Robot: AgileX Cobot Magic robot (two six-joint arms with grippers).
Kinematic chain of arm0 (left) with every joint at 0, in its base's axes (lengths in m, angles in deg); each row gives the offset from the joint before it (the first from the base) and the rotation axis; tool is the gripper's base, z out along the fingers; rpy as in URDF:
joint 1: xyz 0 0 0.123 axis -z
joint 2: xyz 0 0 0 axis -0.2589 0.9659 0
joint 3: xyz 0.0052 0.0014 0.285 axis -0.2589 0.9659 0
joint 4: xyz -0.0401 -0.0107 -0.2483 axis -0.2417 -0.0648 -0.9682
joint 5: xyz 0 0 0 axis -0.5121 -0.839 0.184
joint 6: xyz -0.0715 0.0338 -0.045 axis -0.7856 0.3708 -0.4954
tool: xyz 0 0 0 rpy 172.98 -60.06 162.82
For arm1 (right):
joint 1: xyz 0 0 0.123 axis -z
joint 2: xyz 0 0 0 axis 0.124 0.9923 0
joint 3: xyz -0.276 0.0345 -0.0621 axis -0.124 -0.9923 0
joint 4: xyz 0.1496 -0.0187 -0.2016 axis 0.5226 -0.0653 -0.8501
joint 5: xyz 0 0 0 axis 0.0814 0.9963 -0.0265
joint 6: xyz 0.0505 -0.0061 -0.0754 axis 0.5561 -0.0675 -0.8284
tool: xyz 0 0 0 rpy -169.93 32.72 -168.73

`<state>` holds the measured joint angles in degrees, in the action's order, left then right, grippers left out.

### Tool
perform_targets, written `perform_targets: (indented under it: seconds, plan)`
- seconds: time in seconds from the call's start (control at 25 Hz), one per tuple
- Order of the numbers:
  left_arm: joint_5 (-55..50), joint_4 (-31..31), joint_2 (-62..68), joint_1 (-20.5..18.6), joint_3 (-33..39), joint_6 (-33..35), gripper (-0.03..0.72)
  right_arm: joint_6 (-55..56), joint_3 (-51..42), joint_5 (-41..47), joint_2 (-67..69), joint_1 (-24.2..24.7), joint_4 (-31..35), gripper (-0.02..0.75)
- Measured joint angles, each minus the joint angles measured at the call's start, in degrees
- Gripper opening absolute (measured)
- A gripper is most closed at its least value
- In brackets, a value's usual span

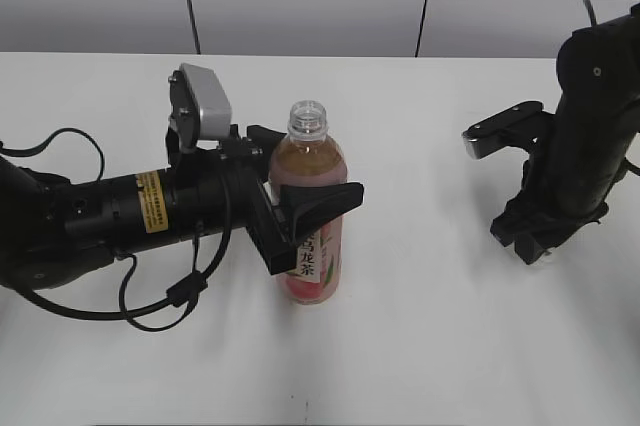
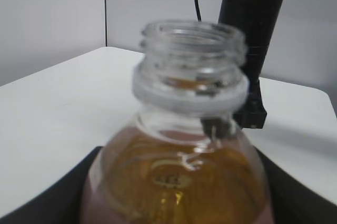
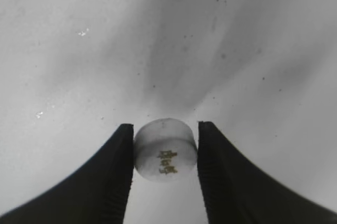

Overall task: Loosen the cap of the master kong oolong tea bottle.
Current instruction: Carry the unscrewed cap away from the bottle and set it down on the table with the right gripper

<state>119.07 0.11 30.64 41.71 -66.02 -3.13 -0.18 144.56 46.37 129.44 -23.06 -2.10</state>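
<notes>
Exterior view: tall clear plastic bottle of amber tea with pink peach label (image 1: 311, 214) upright at centre frame on the white tabletop (image 1: 420, 346), threaded neck open, no cap on it.
Left gripper (image 1: 300, 208): black, reaching in from the left edge of the frame, fingers pressed against the bottle's body at label height, one in front and one behind.
Right gripper (image 1: 535, 241): black, at the right of the frame, pointed down at the tabletop, well apart from the bottle.
Left wrist view: bottle's bare threaded mouth (image 2: 192, 40) and white neck ring (image 2: 189, 93) filling centre frame, slightly blurred; amber tea below the shoulder; dark finger edges in both lower corners; black arm (image 2: 251, 34) standing behind at upper right.
Right wrist view: small round white plastic cap (image 3: 165, 149) with a dark logo on its face, at lower centre, pinched between the two black fingers (image 3: 111, 182) of the right gripper (image 3: 165, 153), above the pale tabletop.
Cap location: off the bottle, held at the right of the exterior frame, not discernible there.
</notes>
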Motion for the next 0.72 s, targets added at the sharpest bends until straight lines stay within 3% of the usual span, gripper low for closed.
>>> perform_targets:
  seconds: [0.28,0.48,0.72]
  plan:
    - [0.0,0.0,0.0,0.0,0.0,0.0,0.457,0.1,0.0,-1.0,0.0,0.0,0.5,0.430]
    - [0.0,0.0,0.0,0.0,0.0,0.0,0.457,5.5,0.0,-0.4,-1.1,0.0,0.6,0.442]
    - [-0.1,0.0,0.0,0.0,0.0,0.0,0.457,8.8,-0.2,7.2,-8.1,0.0,1.3,0.445]
